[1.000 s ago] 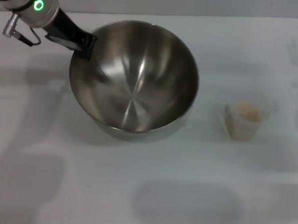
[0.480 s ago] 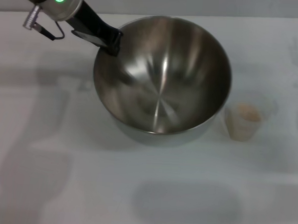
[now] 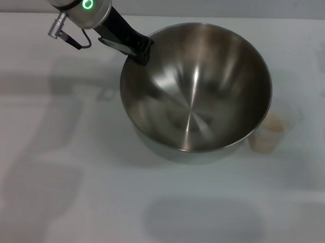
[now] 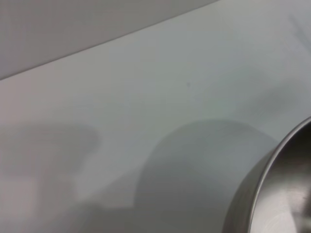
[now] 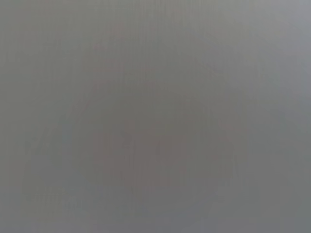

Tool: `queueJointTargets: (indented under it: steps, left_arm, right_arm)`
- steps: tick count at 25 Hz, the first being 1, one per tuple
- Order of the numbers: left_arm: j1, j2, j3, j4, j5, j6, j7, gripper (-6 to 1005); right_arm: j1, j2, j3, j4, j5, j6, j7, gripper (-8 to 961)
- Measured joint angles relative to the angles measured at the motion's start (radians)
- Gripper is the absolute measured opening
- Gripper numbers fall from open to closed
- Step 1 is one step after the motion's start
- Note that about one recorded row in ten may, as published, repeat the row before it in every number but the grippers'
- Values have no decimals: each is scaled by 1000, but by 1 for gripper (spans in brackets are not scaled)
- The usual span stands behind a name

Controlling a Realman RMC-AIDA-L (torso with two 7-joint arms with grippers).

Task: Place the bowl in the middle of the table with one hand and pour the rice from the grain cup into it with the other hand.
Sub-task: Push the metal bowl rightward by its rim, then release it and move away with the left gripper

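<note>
The steel bowl [image 3: 195, 93] is held tilted above the white table [image 3: 67, 176], near the middle. My left gripper [image 3: 140, 48] is shut on its far-left rim, the arm reaching in from the upper left. Just right of the bowl stands the small clear grain cup [image 3: 268, 132] with pale rice [image 3: 273, 125] in it, partly hidden behind the bowl's rim. In the left wrist view only an edge of the bowl [image 4: 277, 194] shows over the table. The right gripper is out of view.
The bowl's shadow [image 3: 201, 219] lies on the table close by its left side. The table's far edge [image 3: 211, 18] runs along the back, close behind the bowl. The right wrist view shows only a flat grey blur.
My left gripper has carried the bowl to the right, until its rim covers part of the grain cup. The cup has stayed in place.
</note>
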Motion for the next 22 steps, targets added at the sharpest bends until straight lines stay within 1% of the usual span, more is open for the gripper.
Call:
queueJointTargets:
  steps: [9, 22]
  left_arm:
    - [-2, -1, 32, 73, -15, 75, -1, 50]
    - [5, -2, 38, 139, -15, 139, 5, 59]
  right_arm:
    - [-9, 2, 0, 0, -2, -1, 1, 725]
    - [-12, 3, 0, 0, -4, -1, 1, 725]
